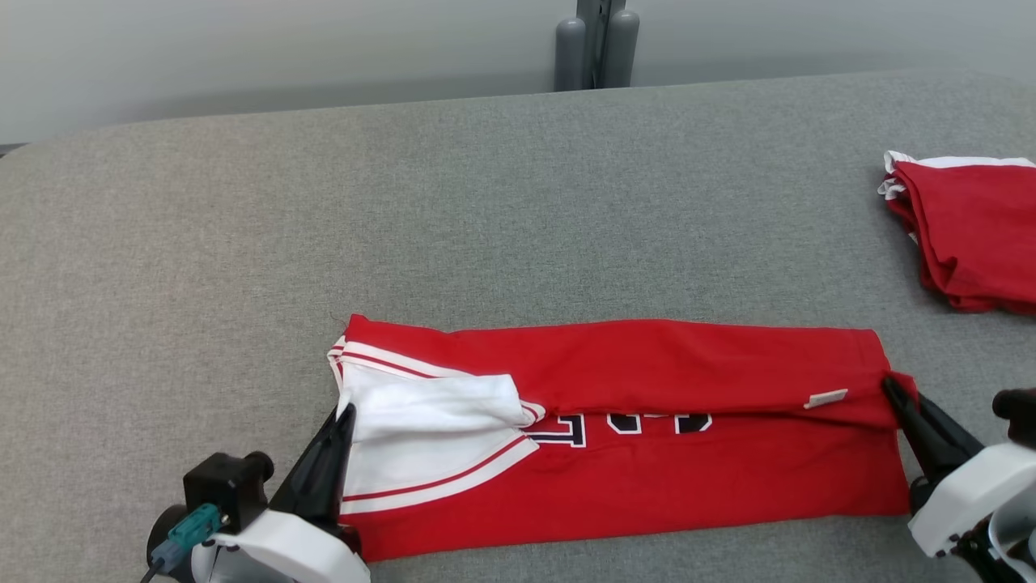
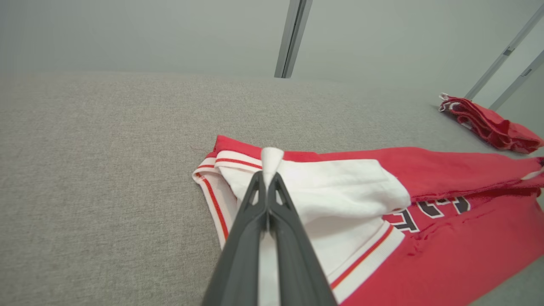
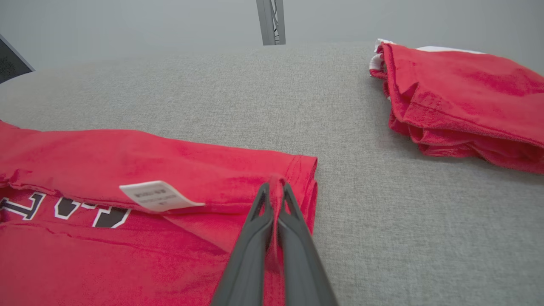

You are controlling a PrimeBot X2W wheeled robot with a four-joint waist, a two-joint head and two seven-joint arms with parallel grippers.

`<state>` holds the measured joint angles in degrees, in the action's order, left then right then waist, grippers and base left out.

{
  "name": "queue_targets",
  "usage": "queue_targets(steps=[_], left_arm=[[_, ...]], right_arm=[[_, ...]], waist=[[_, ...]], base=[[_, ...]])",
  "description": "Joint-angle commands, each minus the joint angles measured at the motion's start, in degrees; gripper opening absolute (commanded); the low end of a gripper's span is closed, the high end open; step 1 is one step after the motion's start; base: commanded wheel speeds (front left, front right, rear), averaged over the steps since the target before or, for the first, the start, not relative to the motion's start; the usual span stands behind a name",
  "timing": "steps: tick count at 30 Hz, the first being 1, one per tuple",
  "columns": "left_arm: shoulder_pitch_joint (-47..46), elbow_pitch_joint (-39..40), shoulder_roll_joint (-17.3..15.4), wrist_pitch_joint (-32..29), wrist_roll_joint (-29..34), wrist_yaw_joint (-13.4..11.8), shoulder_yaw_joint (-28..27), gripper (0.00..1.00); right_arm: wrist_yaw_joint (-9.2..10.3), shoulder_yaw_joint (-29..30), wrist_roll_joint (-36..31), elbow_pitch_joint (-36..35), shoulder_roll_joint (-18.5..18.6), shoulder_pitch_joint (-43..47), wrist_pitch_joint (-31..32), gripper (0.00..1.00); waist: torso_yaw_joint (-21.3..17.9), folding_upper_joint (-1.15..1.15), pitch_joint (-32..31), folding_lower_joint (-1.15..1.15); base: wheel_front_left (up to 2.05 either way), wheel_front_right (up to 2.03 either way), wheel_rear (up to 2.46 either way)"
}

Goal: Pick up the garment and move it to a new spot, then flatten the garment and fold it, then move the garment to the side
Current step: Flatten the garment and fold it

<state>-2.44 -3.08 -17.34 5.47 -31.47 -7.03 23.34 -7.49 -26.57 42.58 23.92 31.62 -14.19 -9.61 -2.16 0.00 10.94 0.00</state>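
The left gripper (image 1: 346, 414) at eight o'clock and the right gripper (image 1: 892, 386) at four o'clock each pinch an end of the red garment (image 1: 647, 461).

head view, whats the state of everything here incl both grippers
red and white jersey, flat on the grey cloth table, far edge folded over its lettering
left gripper, shut on the jersey's white sleeve end
right gripper, shut on the jersey's red hem corner
white care label, exposed on the folded flap
folded red garment pile, resting at the table's right, untouched
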Motion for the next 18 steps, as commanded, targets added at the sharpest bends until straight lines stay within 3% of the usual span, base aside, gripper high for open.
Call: queue_targets(steps=[1, 2, 3, 5, 6, 7, 18], left_arm=[[0.6, -0.2, 0.0, 0.5, -0.6, 0.5, -0.2, 0.08], [1.1, -0.5, 0.1, 0.8, -1.1, 1.0, -0.1, 0.26], [1.7, -0.6, 0.2, 1.1, -1.8, 1.4, -0.1, 0.42], [2.9, -0.7, 0.0, 1.5, -2.7, 2.5, 0.0, 0.61], [3.5, -0.6, 0.0, 1.6, -3.2, 3.0, 0.1, 0.78], [4.3, -0.5, -0.1, 1.7, -3.7, 3.3, 0.0, 0.84], [12.7, 2.0, -3.5, 0.9, -6.1, 2.3, -1.6, 0.85]], right_arm=[[-0.01, 0.6, -0.4, -0.2, -0.2, 1.0, -0.4, 0.78], [-0.01, 1.4, -0.8, -0.3, -0.6, 1.8, -0.6, 1.00], [-0.01, 2.1, -1.3, -0.4, -1.0, 2.5, -0.7, 1.00], [-0.01, 3.3, -2.1, -0.9, -1.8, 4.1, -0.7, 1.00], [-0.01, 3.9, -2.5, -1.2, -2.1, 4.8, -0.8, 1.00], [-0.01, 4.5, -2.8, -1.5, -2.3, 5.6, -0.9, 1.00], [-0.01, 12.4, -4.9, -5.1, -4.5, 14.3, 0.1, 1.00]], waist=[[0.1, 0.00, -0.1, 0.00], [0.1, 0.00, -0.2, 0.00], [0.1, 0.00, -0.4, 0.00], [0.1, 0.00, -0.6, 0.00], [0.1, 0.00, -0.8, 0.00], [0.1, 0.00, -1.0, 0.00], [0.3, 0.00, -3.3, 0.00]], base=[[0.00, 0.00, 0.00], [0.00, 0.00, 0.00], [0.00, 0.00, 0.00], [0.00, 0.00, 0.00], [0.00, 0.00, 0.00], [0.00, 0.00, 0.00], [0.00, 0.00, 0.00]])
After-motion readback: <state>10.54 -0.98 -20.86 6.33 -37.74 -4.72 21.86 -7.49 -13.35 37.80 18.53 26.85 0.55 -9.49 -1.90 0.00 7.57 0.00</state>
